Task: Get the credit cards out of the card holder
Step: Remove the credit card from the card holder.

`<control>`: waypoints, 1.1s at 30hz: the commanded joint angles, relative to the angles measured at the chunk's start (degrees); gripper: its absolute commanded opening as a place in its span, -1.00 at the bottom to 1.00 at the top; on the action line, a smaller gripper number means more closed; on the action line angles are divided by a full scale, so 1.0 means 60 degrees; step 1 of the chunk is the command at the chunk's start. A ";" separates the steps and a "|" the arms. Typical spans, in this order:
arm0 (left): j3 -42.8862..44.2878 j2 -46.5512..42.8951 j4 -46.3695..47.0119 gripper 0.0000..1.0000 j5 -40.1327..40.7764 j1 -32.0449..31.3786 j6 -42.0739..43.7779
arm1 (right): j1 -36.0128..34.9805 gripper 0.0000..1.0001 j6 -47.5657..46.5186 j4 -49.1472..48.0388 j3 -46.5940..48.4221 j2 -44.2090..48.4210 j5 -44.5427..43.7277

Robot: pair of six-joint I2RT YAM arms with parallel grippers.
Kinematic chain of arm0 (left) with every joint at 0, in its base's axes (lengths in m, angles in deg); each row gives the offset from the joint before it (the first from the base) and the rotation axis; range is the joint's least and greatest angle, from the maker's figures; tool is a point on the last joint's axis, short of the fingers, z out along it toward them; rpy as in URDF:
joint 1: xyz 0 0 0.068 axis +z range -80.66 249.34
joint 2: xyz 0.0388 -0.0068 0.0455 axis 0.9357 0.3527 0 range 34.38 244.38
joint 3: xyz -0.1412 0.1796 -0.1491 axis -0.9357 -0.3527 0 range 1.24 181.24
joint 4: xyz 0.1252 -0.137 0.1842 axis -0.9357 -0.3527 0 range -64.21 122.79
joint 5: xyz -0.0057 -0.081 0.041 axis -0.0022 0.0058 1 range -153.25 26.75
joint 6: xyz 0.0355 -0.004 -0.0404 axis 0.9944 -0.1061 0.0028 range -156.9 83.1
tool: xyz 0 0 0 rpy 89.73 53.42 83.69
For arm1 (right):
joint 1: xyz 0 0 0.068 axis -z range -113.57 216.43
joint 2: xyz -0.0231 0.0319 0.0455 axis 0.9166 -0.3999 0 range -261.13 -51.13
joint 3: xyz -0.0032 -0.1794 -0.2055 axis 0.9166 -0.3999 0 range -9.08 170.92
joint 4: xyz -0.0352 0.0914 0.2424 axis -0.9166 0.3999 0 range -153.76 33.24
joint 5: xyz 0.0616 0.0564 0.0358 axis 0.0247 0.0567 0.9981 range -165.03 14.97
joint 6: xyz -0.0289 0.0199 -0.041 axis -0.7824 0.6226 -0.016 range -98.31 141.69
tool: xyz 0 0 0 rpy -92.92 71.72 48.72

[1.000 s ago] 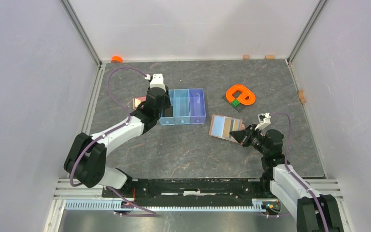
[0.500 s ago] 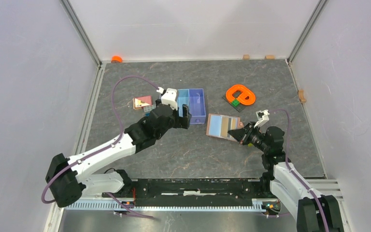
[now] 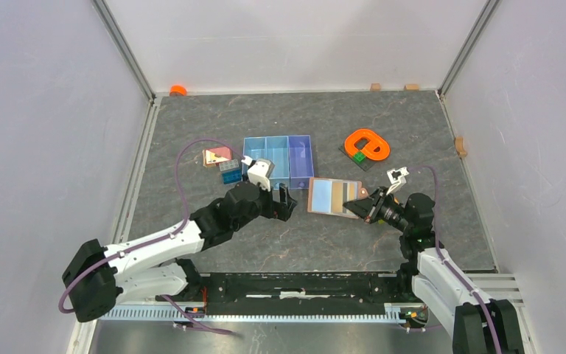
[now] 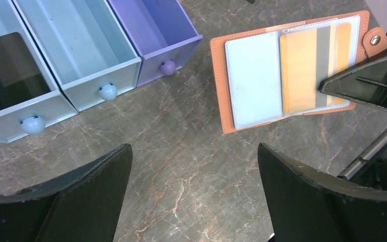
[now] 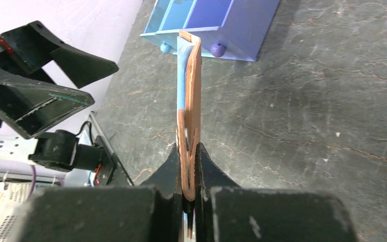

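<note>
Currently the right gripper is clamped shut on the tab-side edge of the card holder. In the right wrist view the holder runs edge-on out from between the two black fingers, a thin salmon-brown leather-like sheet with a grey-blue lining.

From the left wrist view the holder lies spread open, face up. It has a stitched border, rounded corners and a small closure tab with a metal stud. One smooth pale grey-blue pocket panel fills its near half. A tan credit card, flat and matte, sits in the pockets of the other half, with grey pocket edges striping across it.

The left gripper hovers just beside the holder, jaws spread wide and holding nothing; its dark wedge-shaped fingers frame bare desk, a grey stone-look surface with pale veins.

A three-compartment tray stands close behind the holder: two light-blue bins, one purple, each with a round knob. The end blue bin shows a dark flat rectangle; cannot tell what it is.
</note>
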 commanded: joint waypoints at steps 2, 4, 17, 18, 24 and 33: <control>-0.0451 -0.0661 0.1433 1.00 -0.0193 -0.0045 -0.0821 | 0.0012 -1.00 0.0740 -0.1287 -0.0080 0.0272 0.0884; -0.0946 -0.1122 0.2027 1.00 -0.0231 -0.0038 -0.1034 | 0.0018 -1.00 0.0764 -0.1291 -0.0042 0.0355 0.0969; -0.1452 -0.0030 0.4725 1.00 -0.3195 -0.0045 -0.1426 | 0.0001 -1.00 0.1616 -0.2712 -0.0091 0.0215 0.2001; -0.1444 0.0059 0.4762 1.00 -0.3271 -0.0041 -0.1455 | 0.0013 -1.00 0.1700 -0.2871 -0.0114 0.0191 0.2059; -0.1421 0.0437 0.5233 1.00 -0.3762 -0.0029 -0.1432 | -0.0010 -1.00 0.2094 -0.3525 -0.0267 0.0096 0.2238; -0.1162 0.1437 0.5456 0.80 -0.3870 -0.0030 -0.1460 | -0.0447 -1.00 0.2626 -0.4588 -0.0389 -0.0523 0.2320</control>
